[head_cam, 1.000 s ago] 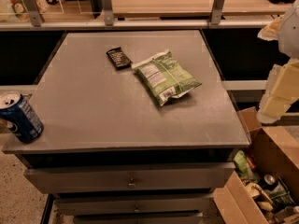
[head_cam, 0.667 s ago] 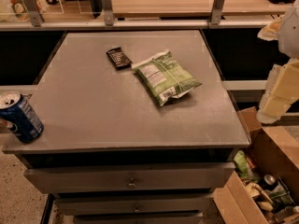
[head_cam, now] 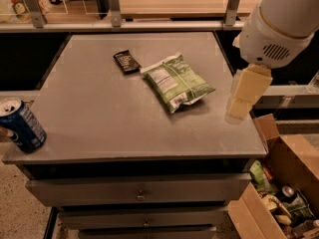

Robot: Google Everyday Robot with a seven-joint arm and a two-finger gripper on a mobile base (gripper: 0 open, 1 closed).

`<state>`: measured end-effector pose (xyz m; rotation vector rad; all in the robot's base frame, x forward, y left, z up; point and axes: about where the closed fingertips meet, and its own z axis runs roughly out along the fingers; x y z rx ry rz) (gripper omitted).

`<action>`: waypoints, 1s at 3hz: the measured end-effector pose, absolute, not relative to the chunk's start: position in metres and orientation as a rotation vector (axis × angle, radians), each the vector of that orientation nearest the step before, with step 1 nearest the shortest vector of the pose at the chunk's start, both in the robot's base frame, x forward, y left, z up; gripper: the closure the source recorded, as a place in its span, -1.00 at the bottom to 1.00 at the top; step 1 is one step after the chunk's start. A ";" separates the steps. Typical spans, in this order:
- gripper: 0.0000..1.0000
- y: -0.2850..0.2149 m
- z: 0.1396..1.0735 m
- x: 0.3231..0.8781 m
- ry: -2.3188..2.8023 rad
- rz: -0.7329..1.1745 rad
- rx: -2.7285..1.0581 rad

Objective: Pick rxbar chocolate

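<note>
The robot's hand [head_cam: 242, 99] hangs over the right edge of the table [head_cam: 99, 128], empty, and whether it is released or clenched cannot be told from here. Nearest to it lies a green snack bag [head_cam: 177, 81], and just beyond the bag's far left corner the chocolate bar [head_cam: 126, 61] lies flat in its dark wrapper, well apart from the hand. A blue can [head_cam: 21, 125] stands at the table's front left corner, and an open cardboard box [head_cam: 294, 158] sits on the floor to the lower right.
</note>
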<state>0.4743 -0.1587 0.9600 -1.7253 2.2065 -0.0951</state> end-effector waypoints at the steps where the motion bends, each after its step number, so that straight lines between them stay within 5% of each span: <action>1: -1.00 -0.108 0.939 0.509 2.189 -0.042 -1.696; 3: -1.00 -0.099 0.938 0.517 2.175 -0.070 -1.662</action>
